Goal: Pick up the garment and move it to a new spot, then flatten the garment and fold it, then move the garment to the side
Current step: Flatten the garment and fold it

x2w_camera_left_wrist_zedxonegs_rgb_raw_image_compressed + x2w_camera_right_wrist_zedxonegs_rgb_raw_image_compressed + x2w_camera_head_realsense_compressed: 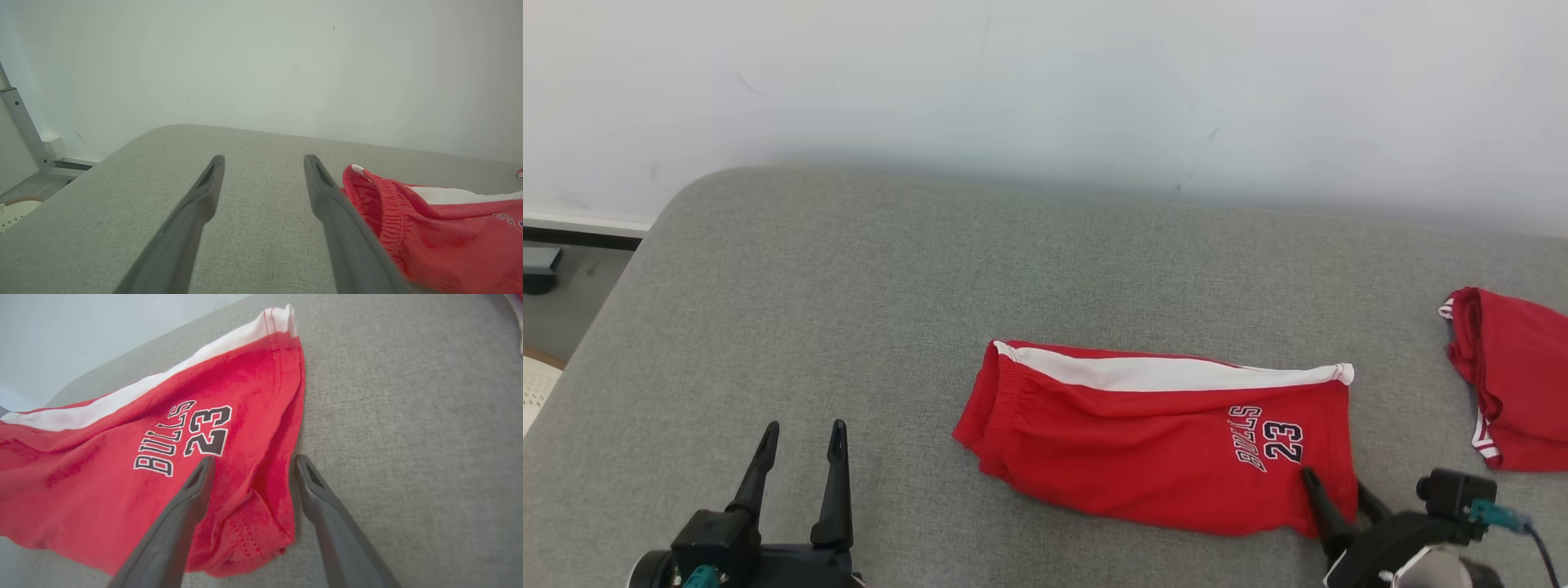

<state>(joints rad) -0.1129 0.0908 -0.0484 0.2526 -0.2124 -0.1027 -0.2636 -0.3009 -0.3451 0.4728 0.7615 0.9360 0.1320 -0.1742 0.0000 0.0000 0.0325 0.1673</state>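
The garment (1143,441) is a pair of red shorts with a white side stripe and "BULLS 23" print. It lies flat on the grey cushion (849,286), waistband to the left. My right gripper (1335,483) stands open at the near right hem corner. In the right wrist view the right gripper (254,459) has its left finger over the red cloth (122,457) and its right finger over bare cushion, with the loose hem edge between them. My left gripper (805,426) is open at the lower left, apart from the shorts. In the left wrist view the left gripper (264,157) has nothing between its fingers, and the waistband (392,212) lies just right of it.
A second red garment (1515,376) with white trim lies bunched at the cushion's right edge. A pale wall (1045,82) runs behind the cushion. The cushion's left edge drops to the floor (556,310). Bare grey fabric spreads left of and behind the shorts.
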